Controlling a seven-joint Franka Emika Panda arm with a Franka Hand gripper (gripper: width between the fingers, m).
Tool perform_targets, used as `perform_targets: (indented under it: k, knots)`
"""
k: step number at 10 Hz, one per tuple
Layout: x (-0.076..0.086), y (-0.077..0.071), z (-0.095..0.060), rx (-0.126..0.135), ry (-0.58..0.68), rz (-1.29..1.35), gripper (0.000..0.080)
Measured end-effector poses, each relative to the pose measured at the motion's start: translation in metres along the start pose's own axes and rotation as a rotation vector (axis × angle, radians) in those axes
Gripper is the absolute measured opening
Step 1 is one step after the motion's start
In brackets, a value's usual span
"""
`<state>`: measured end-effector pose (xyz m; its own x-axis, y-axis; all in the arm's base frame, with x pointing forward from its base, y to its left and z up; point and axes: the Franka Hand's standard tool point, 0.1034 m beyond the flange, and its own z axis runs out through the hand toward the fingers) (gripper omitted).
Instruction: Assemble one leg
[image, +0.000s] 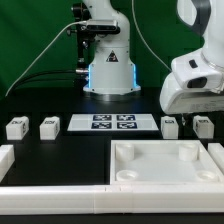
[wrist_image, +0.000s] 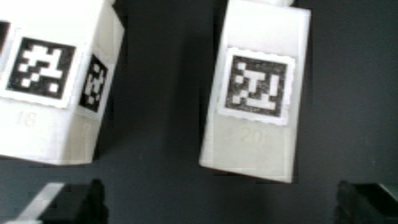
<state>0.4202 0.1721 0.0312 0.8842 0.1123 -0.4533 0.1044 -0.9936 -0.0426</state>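
Four small white legs with square tags lie in a row on the black table. Two are at the exterior view's left (image: 17, 127) (image: 47, 126) and two at its right (image: 170, 126) (image: 203, 125). The arm's white hand (image: 193, 88) hangs just above the right pair. The wrist view shows this pair close up, one leg (wrist_image: 258, 92) between the fingers' line and the other leg (wrist_image: 59, 82) beside it. My gripper (wrist_image: 217, 204) is open and empty above them, with its dark fingertips (wrist_image: 71, 202) apart and touching neither leg.
The marker board (image: 112, 123) lies between the two pairs of legs. A large white square tray-like piece with corner sockets (image: 165, 178) lies in front of it. A white rail (image: 50, 176) runs along the front left. The robot base (image: 108, 70) stands at the back.
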Motion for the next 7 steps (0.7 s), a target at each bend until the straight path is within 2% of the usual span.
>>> perform_targets:
  k: [1,2,3,4,7]
  knots:
    - [-0.001,0.0,0.003,-0.001,-0.008,-0.001,0.0649]
    - [-0.01,0.0,0.007,-0.012,-0.111,0.0,0.0649]
    - [-0.006,-0.002,0.008,-0.013,-0.166,-0.001,0.0649]
    - [0.001,-0.004,0.008,-0.009,-0.14,-0.001,0.0649]
    - [-0.002,-0.003,0.011,-0.01,-0.156,-0.001,0.0649]
